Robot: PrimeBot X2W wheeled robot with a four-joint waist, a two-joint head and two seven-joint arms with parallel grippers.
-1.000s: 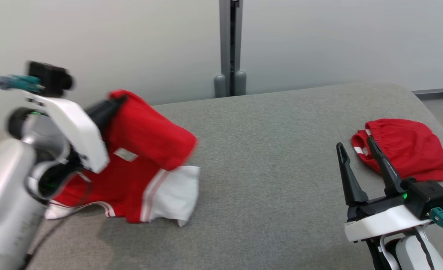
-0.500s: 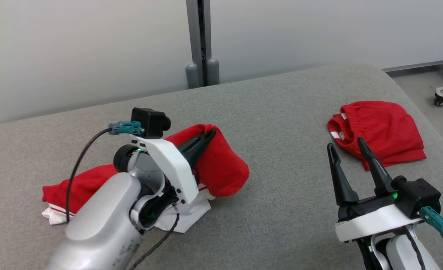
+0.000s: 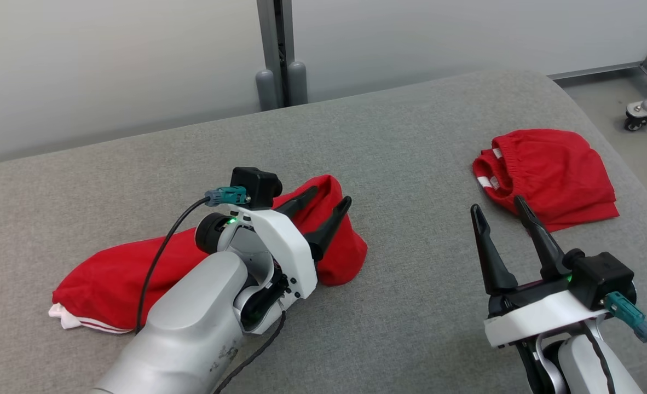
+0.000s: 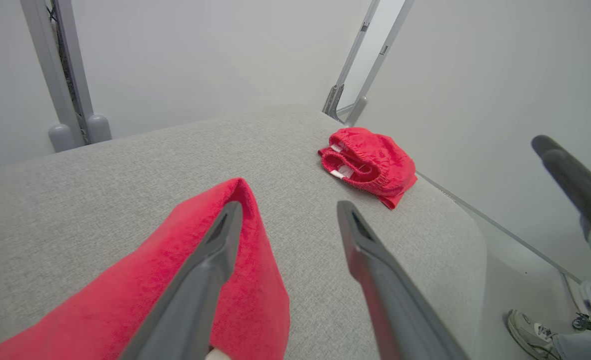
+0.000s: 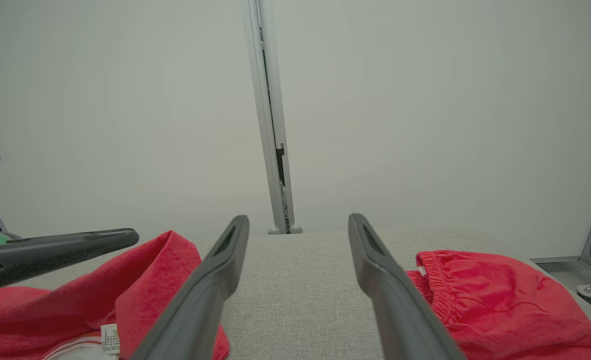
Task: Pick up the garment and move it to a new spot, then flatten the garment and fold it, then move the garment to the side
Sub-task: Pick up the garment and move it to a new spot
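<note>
Head view: left pincer (image 3: 331, 195) released, fingers spread just above the red garment (image 3: 115, 273), which lies crumpled on the grey surface (image 3: 411, 306); right pincer (image 3: 496, 205) released, empty; left wrist view: garment (image 4: 255, 290) beneath one finger, bare surface beneath the other; right wrist view: garment (image 5: 140, 285) lower left of the pincer.

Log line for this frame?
left pincer: open over red garment | right pincer: open, empty | red garment: crumpled on grey surface | second red garment: apart, right
</note>
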